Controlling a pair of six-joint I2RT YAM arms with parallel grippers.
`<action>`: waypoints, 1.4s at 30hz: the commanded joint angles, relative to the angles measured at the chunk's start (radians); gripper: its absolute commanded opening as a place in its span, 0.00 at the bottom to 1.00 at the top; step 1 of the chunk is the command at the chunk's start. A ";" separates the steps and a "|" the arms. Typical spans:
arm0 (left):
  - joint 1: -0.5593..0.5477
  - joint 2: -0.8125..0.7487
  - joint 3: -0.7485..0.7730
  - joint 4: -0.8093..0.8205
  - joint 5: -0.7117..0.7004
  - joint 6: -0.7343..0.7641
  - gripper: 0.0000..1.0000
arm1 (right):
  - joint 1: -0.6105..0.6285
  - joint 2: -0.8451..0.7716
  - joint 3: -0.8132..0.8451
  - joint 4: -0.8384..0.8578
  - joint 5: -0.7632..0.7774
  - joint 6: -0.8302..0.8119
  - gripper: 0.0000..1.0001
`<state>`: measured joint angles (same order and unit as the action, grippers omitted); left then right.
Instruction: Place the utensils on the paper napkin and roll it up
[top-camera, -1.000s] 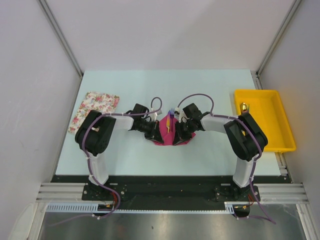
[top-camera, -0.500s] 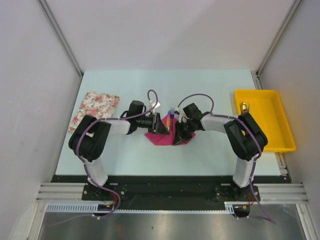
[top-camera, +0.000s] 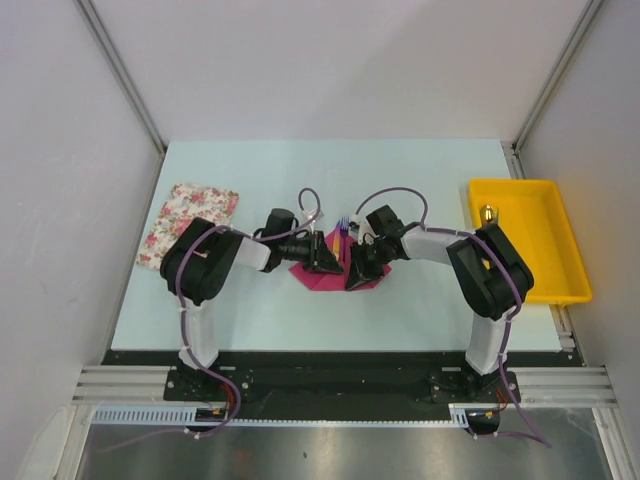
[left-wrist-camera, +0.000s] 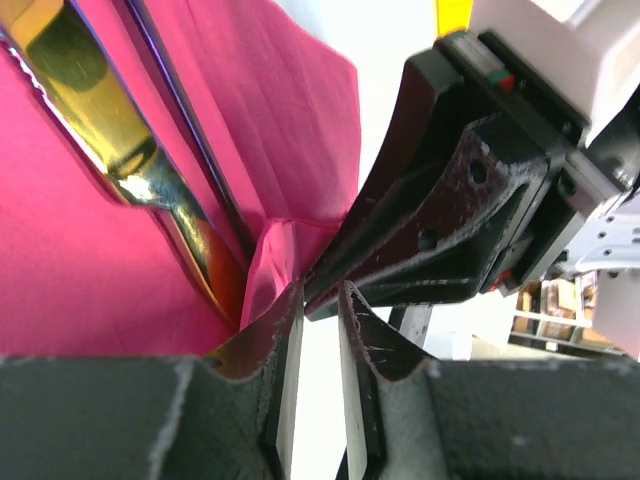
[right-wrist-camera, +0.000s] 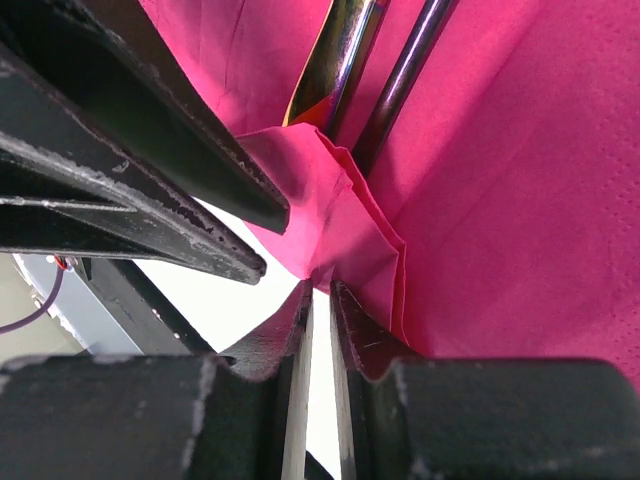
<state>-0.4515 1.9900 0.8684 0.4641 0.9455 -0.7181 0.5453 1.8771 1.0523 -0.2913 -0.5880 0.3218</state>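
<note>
The magenta paper napkin lies mid-table with its near corner folded up. On it lie the yellow-orange utensil and the purple fork, whose tines stick out at the far end. My right gripper is shut on the napkin's lifted corner. My left gripper faces it, tips almost touching. Its jaws stand a narrow gap apart with nothing between them, and the napkin fold touches the outside of one finger. Both utensil handles show in the left wrist view and the right wrist view.
A white floral cloth lies at the left of the table. A yellow tray with a small object in it stands at the right edge. Grey walls enclose the table on three sides.
My left gripper left the napkin's left corner, swung up and across, and now sits by the folded corner opposite the right gripper. The right gripper has hardly moved.
</note>
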 joint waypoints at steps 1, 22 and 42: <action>-0.004 0.023 0.043 0.108 0.019 -0.055 0.24 | -0.005 0.034 0.029 0.012 0.057 -0.009 0.18; -0.003 0.115 0.087 0.064 -0.014 -0.066 0.17 | -0.010 0.024 0.061 -0.008 0.054 -0.006 0.18; 0.002 0.132 0.112 0.024 -0.024 -0.044 0.15 | -0.025 0.063 0.091 -0.002 0.079 0.017 0.19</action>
<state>-0.4515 2.1086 0.9524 0.4934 0.9356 -0.7998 0.5152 1.9072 1.1217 -0.3115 -0.5411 0.3576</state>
